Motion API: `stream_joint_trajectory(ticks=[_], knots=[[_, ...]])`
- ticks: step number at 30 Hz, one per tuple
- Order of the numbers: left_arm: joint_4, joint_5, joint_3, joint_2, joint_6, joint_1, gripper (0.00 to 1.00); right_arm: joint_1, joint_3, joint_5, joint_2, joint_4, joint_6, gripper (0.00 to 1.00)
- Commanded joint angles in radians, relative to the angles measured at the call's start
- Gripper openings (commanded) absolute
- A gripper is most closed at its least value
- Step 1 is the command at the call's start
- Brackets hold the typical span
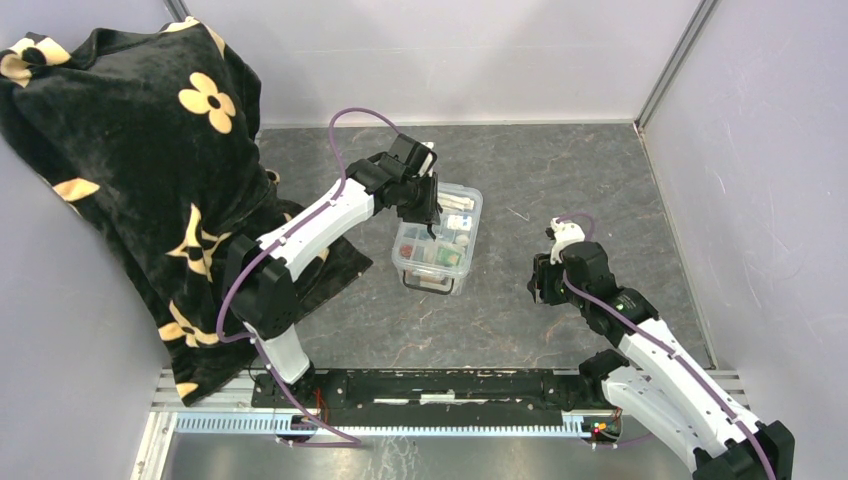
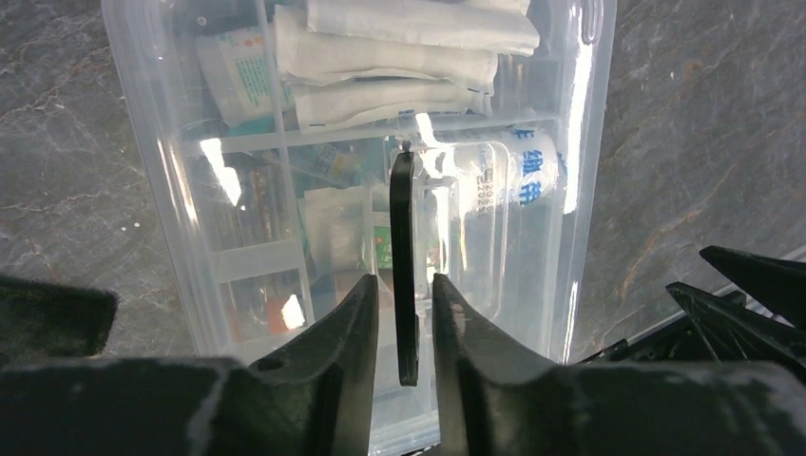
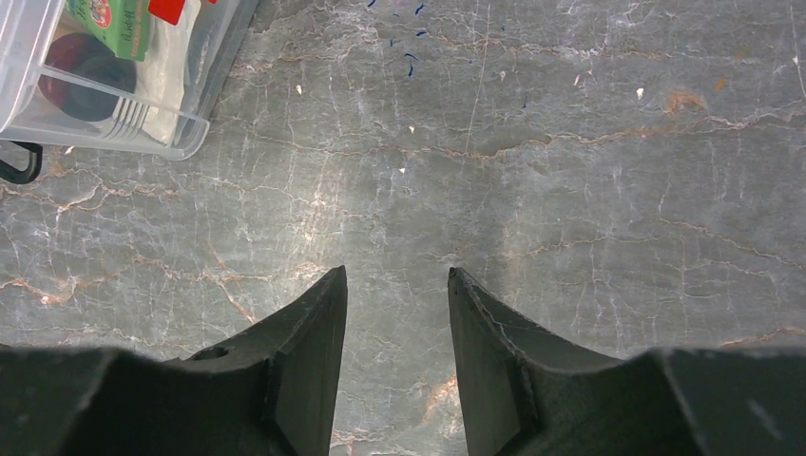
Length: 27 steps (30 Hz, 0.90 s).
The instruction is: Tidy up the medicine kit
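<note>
The medicine kit [image 1: 437, 240] is a clear plastic box near the middle of the table, filled with white packets, a roll with blue print and small coloured packs. My left gripper [image 1: 425, 205] hovers right over it. In the left wrist view the kit [image 2: 238, 266] fills the frame and its black handle [image 2: 404, 247] stands upright, edge-on, between my left fingertips [image 2: 399, 280], with a thin gap on each side. My right gripper [image 1: 543, 278] is open and empty over bare table [image 3: 397, 273], right of the kit. One corner of the kit [image 3: 114, 85] shows at the upper left of the right wrist view.
A black blanket with yellow flowers [image 1: 130, 150] is draped over the left side and reaches the table beside the kit. Pale lavender walls close the back and the right. The tabletop [image 1: 560, 180] is grey marble.
</note>
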Motion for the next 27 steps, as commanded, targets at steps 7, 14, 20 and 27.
stream_joint_trajectory(ticks=[7,14,20,27], knots=[[0.040,0.053,0.091,-0.015,0.034,0.008,0.64,0.001,0.028,0.011,-0.020,-0.006,-0.005,0.49],[0.047,0.101,0.088,0.003,0.034,0.006,0.67,-0.001,0.026,0.005,-0.027,-0.007,-0.001,0.50],[0.085,0.147,0.070,0.002,0.024,0.006,0.75,-0.002,0.029,0.009,-0.032,-0.013,-0.003,0.50],[0.160,0.327,0.061,-0.008,0.013,-0.007,0.84,-0.001,0.023,-0.004,-0.033,-0.009,0.004,0.50]])
